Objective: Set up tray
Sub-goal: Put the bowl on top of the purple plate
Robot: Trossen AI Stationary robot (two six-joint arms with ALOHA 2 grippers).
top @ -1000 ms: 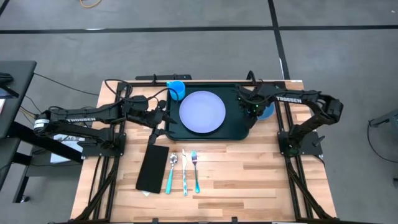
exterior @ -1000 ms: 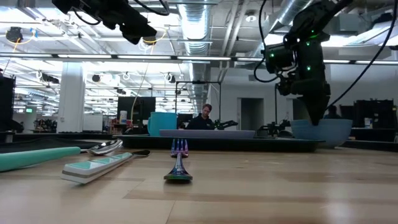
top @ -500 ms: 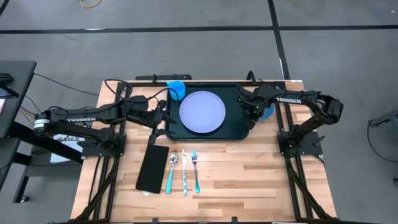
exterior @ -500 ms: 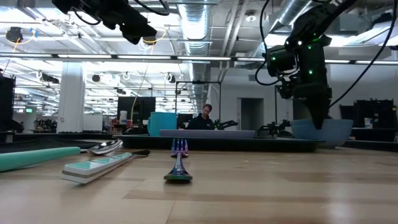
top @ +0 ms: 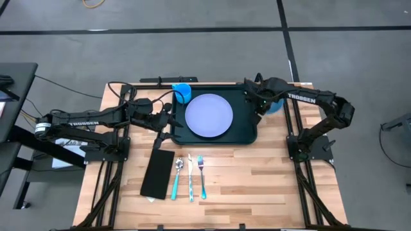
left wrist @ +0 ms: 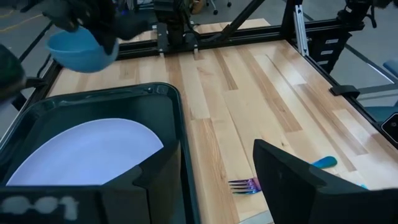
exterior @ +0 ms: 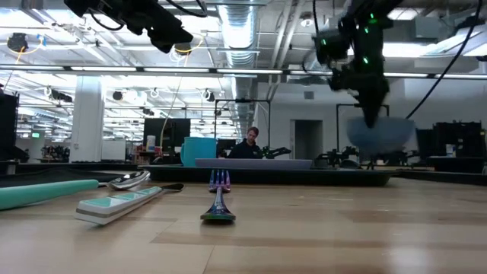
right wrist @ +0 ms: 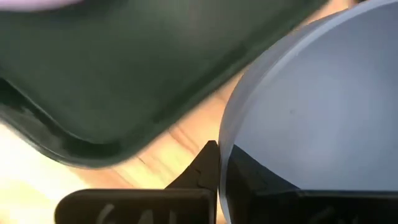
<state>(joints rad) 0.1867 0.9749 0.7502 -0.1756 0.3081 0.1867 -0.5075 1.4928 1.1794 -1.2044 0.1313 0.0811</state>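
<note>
In the high view's left half, the left gripper [top: 168, 120] hangs by the left rim of the tray [top: 253, 133], jaws part open, holding nothing; it looks parked there, waiting. Below it, lower left of centre, a black napkin [top: 158, 173], spoon [top: 177, 177], knife [top: 190, 179] and fork [top: 201, 176] lie in a row on the bench [top: 257, 186], apparently staged for later placing. The tray sits at the frame's upper middle, carrying a lavender plate [top: 209, 115] at its centre, with a blue cup [top: 182, 92] at its upper left corner. To the right, the right gripper [top: 258, 104] has its jaws clenched on the rim of a blue bowl [top: 275, 104], pinching the thin wall. In the low view the bowl hangs clear above the bench, likely so it can clear the tray's raised rim.
</note>
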